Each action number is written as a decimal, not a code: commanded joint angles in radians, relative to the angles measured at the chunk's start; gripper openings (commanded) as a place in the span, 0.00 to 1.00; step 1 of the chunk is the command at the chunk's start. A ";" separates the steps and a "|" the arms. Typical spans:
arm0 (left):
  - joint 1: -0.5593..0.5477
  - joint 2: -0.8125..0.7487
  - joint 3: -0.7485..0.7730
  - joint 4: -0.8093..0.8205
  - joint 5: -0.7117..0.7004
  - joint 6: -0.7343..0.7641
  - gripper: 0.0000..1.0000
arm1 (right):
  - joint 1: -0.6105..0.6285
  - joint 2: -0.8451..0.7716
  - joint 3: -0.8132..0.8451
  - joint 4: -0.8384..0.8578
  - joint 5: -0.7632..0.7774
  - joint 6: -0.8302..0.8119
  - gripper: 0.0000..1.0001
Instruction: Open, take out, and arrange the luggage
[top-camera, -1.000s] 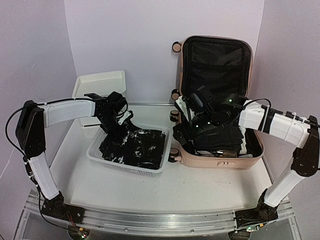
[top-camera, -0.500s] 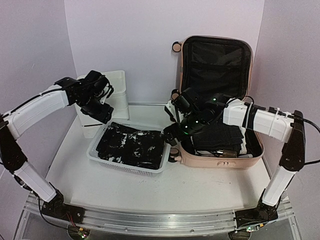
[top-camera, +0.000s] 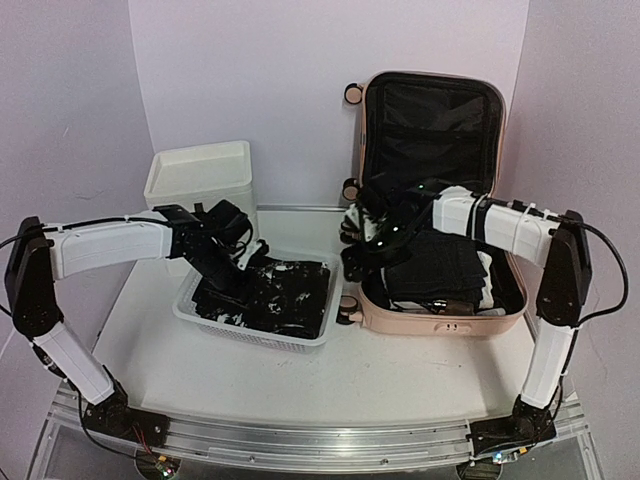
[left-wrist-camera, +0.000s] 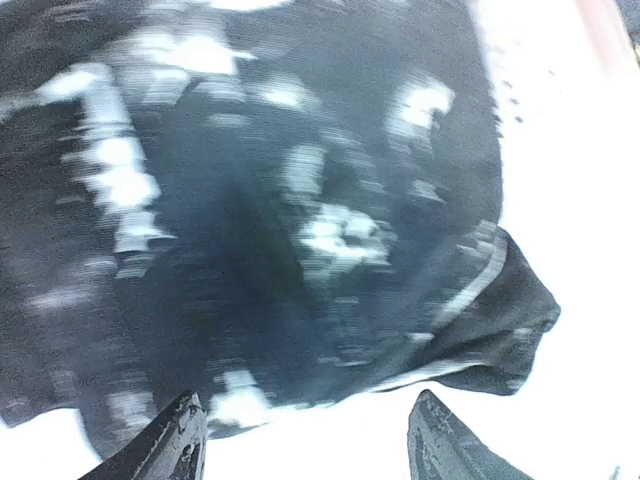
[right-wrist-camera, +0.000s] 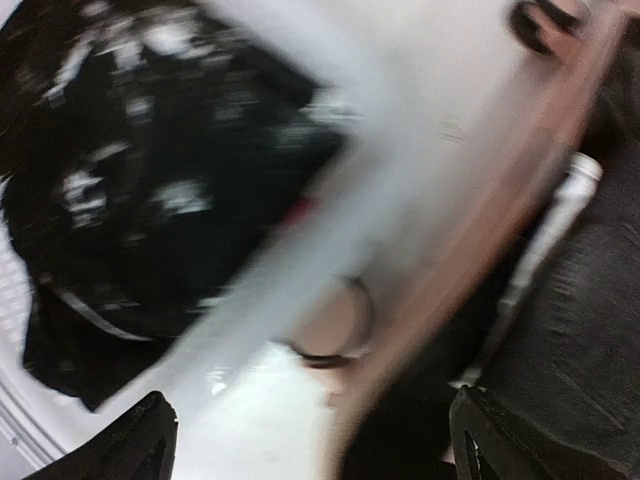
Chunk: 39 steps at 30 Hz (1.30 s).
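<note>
Luggage: pink, open, lid upright against the back wall, base flat on the table at right. Dark clothes lie folded in the base. Basket: white, just left of the luggage, holding a black garment with white marks. Left gripper: low over the basket, fingers spread, nothing between them. Right gripper: at the luggage's left rim, fingers spread, nothing seen between them; its wrist view is blurred. White bin: behind the basket.
</note>
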 joint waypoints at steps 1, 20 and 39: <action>-0.079 0.019 0.003 0.126 0.097 -0.076 0.69 | -0.181 -0.075 -0.020 -0.059 0.067 -0.055 0.97; -0.161 0.185 -0.014 0.586 0.419 -0.348 0.53 | -0.260 0.339 0.290 -0.093 0.281 0.213 0.53; -0.203 0.385 0.231 0.642 0.507 -0.407 0.55 | -0.208 0.443 0.321 -0.146 0.377 0.178 0.63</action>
